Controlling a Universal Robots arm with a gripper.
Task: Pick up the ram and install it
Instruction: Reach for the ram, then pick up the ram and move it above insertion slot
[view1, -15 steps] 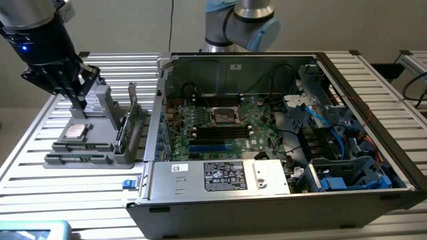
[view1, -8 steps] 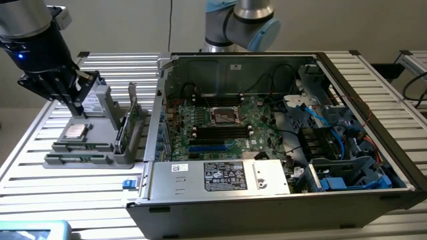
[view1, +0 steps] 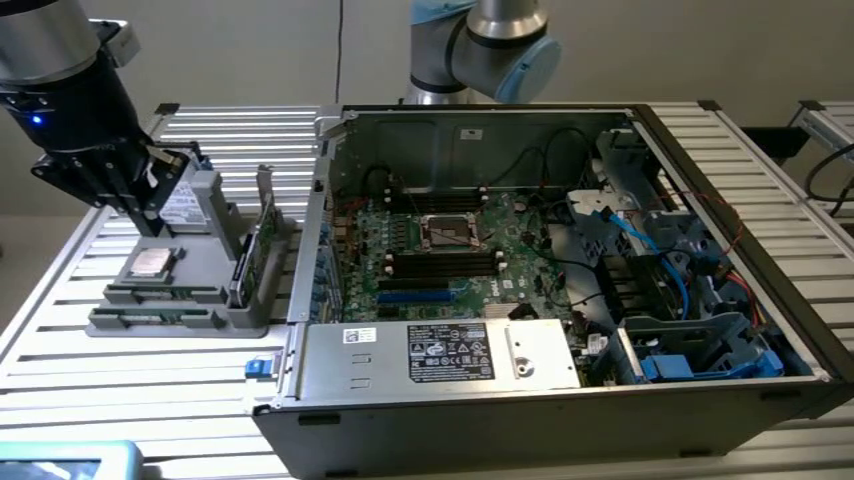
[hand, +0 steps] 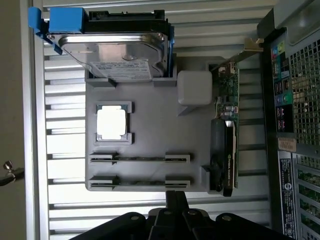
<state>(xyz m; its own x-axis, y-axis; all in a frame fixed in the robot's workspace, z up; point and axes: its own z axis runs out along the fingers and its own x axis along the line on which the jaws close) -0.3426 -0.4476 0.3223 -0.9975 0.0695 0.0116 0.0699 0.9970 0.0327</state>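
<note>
Slatted metal table (view1: 80, 380). An open computer case (view1: 534, 420) lies on its side on it, toward the exterior view's right. Inside: green motherboard (view1: 521, 235) with black memory slots (view1: 441, 265), and a power supply (view1: 441, 352) with a label at the near edge. A grey parts holder (hand: 150, 125) sits just beside the case, on the exterior view's left. In the holder: hard drive (hand: 125, 52) with blue rails at one end, expansion card (hand: 227, 145) standing on edge on the case side, CPU (hand: 111, 123) flat in a square pocket. The ram (hand: 140, 159) sits on edge in one of two parallel slots at the end opposite the drive; the other slot also looks to hold a thin stick. The gripper (hand: 175, 197) hangs above the holder, clenched with fingers together, apart from the ram.
</note>
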